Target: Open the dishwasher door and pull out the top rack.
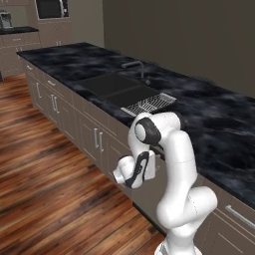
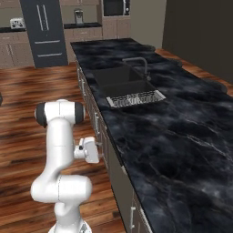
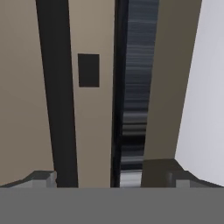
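Hand view is showing the dishwasher door close up, shut, its dark bar handle running between wide-open jaws; base views are showing the worktop, sink, drying tray.

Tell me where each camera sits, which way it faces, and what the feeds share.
Left base view: behind the arm's left, facing along the counter to the sink; arm lower right, hand at the cabinet fronts.
Right base view: behind its right; arm lower left, same sink and drying tray.
Hand view: on the hand, close to the dishwasher door and its handle; open gripper, fingers at bottom.
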